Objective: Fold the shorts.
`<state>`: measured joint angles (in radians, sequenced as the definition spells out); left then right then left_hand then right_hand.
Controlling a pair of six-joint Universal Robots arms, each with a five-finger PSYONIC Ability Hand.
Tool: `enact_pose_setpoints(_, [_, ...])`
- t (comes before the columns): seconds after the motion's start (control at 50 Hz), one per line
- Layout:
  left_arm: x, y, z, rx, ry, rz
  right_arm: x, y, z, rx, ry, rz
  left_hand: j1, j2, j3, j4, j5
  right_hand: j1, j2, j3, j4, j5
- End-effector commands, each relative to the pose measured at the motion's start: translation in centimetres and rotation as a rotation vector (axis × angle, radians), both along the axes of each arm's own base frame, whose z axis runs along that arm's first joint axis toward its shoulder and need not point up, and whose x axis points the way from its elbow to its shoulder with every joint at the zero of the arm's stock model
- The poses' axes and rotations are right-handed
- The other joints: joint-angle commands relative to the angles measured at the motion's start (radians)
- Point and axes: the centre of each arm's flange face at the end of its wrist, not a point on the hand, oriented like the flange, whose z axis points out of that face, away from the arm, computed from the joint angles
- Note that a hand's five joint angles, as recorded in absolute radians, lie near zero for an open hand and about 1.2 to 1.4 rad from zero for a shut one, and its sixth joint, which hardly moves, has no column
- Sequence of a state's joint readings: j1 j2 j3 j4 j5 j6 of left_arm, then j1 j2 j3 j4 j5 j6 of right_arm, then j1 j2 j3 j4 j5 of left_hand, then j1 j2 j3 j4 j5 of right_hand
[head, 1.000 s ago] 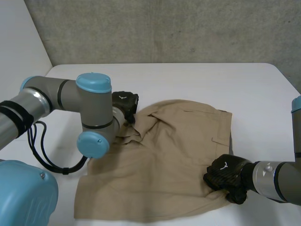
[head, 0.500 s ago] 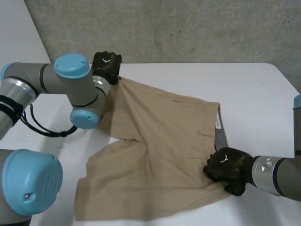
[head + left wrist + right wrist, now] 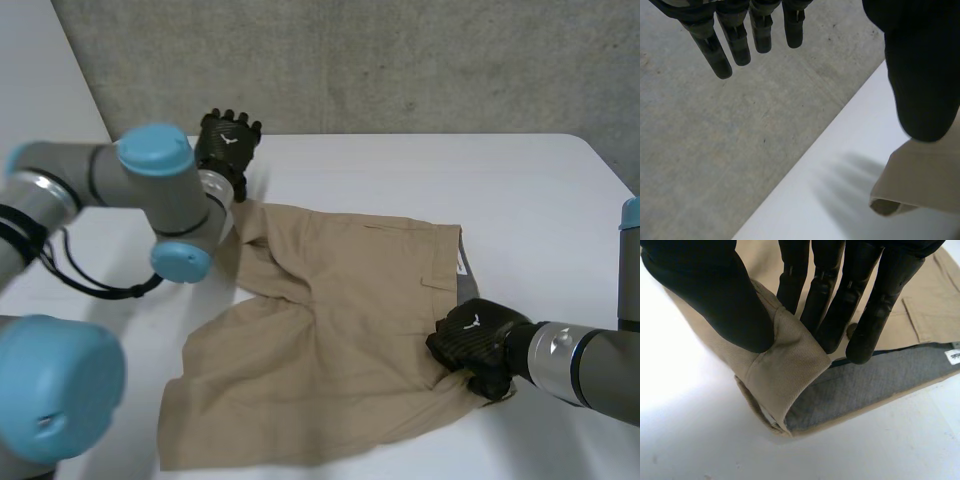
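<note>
Only one pair of shorts (image 3: pixel 340 330), pinch-held by right hand (image 3: pixel 470 345); left hand (image 3: pixel 226 140) splayed, empty.

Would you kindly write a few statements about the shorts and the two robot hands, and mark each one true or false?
1. The right robot hand pinches an edge of the shorts between thumb and fingers. True.
2. The left robot hand grips a leg of the shorts. False: its fingers are straight and hold nothing, and a corner of the cloth lies on the table beside it.
3. The shorts are blue. False: they are tan, with a grey lining showing at the right robot hand.
4. The shorts lie on the white table. True.
</note>
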<state>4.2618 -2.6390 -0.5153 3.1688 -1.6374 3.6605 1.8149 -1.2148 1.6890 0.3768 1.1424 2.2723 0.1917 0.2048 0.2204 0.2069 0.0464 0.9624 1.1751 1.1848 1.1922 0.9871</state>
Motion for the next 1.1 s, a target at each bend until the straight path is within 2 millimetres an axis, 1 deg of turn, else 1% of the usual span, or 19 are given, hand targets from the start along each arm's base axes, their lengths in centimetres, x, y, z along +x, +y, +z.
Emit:
enact_pose_setpoints(0.02, [3.0, 5.9, 3.8, 0.110, -0.047, 0.015, 0.2, -0.2, 0.1, -0.015, -0.022, -0.017, 0.004, -0.009, -0.025, -0.011, -0.025, 0.434, 0.221, 0.211, 0.204, 0.235])
enact_pose_setpoints(0.04, [3.4, 6.5, 3.9, 0.118, -0.045, 0.000, 0.2, -0.2, 0.1, -0.015, -0.022, -0.017, 0.036, 0.023, 0.007, 0.021, 0.007, 0.434, 0.221, 0.211, 0.204, 0.235])
enact_pose_setpoints(0.1, [3.5, 6.8, 3.2, 0.133, -0.044, -0.017, 0.3, -0.1, 0.0, -0.011, -0.022, -0.015, 0.072, 0.058, 0.043, 0.056, 0.042, 0.434, 0.221, 0.211, 0.204, 0.235])
enact_pose_setpoints(0.12, [3.6, 6.8, 2.6, 0.154, -0.043, -0.022, 0.3, 0.0, 0.0, -0.011, -0.022, -0.012, 0.110, 0.096, 0.081, 0.094, 0.080, 0.434, 0.221, 0.211, 0.204, 0.235])
enact_pose_setpoints(0.16, [3.9, 6.7, 2.1, 0.171, -0.033, -0.018, 0.5, 0.4, -0.1, -0.005, -0.022, 0.000, 0.183, 0.170, 0.154, 0.168, 0.154, 0.434, 0.221, 0.211, 0.204, 0.235])
enact_pose_setpoints(0.18, [4.1, 6.4, 1.8, 0.182, -0.027, -0.011, 0.6, 0.4, -0.1, -0.005, -0.022, 0.002, 0.230, 0.217, 0.201, 0.215, 0.201, 0.434, 0.221, 0.211, 0.204, 0.235])
enact_pose_setpoints(0.2, [4.8, 5.7, 0.8, 0.213, -0.013, 0.011, 0.6, 0.5, -0.2, -0.004, -0.021, 0.003, 0.291, 0.278, 0.263, 0.276, 0.262, 0.434, 0.221, 0.211, 0.204, 0.235])
enact_pose_setpoints(0.26, [5.7, 4.7, -1.2, 0.266, 0.016, 0.043, 0.6, 0.6, -0.2, -0.001, -0.020, 0.005, 0.298, 0.285, 0.269, 0.283, 0.269, 0.434, 0.221, 0.211, 0.204, 0.235])
enact_pose_setpoints(0.28, [6.1, 4.1, -2.1, 0.295, 0.046, 0.058, 0.6, 0.6, -0.2, -0.004, -0.020, 0.005, 0.307, 0.293, 0.278, 0.291, 0.277, 0.434, 0.221, 0.211, 0.204, 0.235])
enact_pose_setpoints(0.32, [6.0, 3.7, -2.7, 0.312, 0.077, 0.059, 0.6, 0.6, -0.2, -0.002, -0.020, 0.005, 0.327, 0.314, 0.298, 0.312, 0.298, 0.434, 0.221, 0.211, 0.204, 0.235])
enact_pose_setpoints(0.36, [6.0, 3.1, -2.9, 0.327, 0.120, 0.056, 0.6, 0.6, -0.2, -0.002, -0.021, 0.006, 0.348, 0.335, 0.319, 0.332, 0.318, 0.434, 0.221, 0.211, 0.204, 0.235])
enact_pose_setpoints(0.52, [6.4, 2.6, -4.6, 0.422, 0.140, 0.084, 0.6, 0.5, -0.4, 0.000, -0.018, 0.005, 0.357, 0.343, 0.328, 0.341, 0.327, 0.434, 0.221, 0.211, 0.204, 0.235])
enact_pose_setpoints(0.6, [6.6, 2.7, -5.2, 0.459, 0.136, 0.091, 0.6, 0.5, -0.5, 0.002, -0.017, 0.006, 0.354, 0.340, 0.325, 0.338, 0.324, 0.434, 0.221, 0.211, 0.204, 0.235])
enact_pose_setpoints(0.76, [6.6, 3.1, -5.7, 0.486, 0.124, 0.097, 0.6, 0.4, -0.6, 0.002, -0.015, 0.004, 0.362, 0.349, 0.334, 0.347, 0.333, 0.434, 0.221, 0.211, 0.204, 0.235])
enact_pose_setpoints(0.88, [6.5, 3.5, -6.0, 0.519, 0.106, 0.098, 0.6, 0.3, -0.7, 0.003, -0.012, 0.006, 0.453, 0.440, 0.424, 0.438, 0.424, 0.434, 0.221, 0.211, 0.204, 0.235])
enact_pose_setpoints(0.98, [6.5, 3.6, -6.3, 0.528, 0.100, 0.099, 0.6, 0.4, -0.8, 0.008, -0.010, 0.005, 0.711, 0.698, 0.683, 0.696, 0.682, 0.434, 0.221, 0.211, 0.204, 0.235])
enact_pose_setpoints(1.02, [6.4, 3.8, -6.7, 0.538, 0.096, 0.098, 0.6, 0.4, -0.8, 0.008, -0.008, 0.005, 0.910, 0.897, 0.881, 0.895, 0.881, 0.434, 0.221, 0.211, 0.204, 0.235])
enact_pose_setpoints(1.08, [6.5, 3.9, -6.9, 0.545, 0.092, 0.100, 0.6, 0.4, -0.8, 0.010, -0.006, 0.006, 1.055, 1.042, 1.026, 1.039, 1.025, 0.434, 0.221, 0.211, 0.204, 0.235])
enact_pose_setpoints(1.1, [6.6, 4.1, -7.0, 0.553, 0.090, 0.107, 0.6, 0.4, -0.8, 0.010, -0.006, 0.006, 1.160, 1.147, 1.131, 1.145, 1.131, 0.434, 0.221, 0.211, 0.204, 0.235])
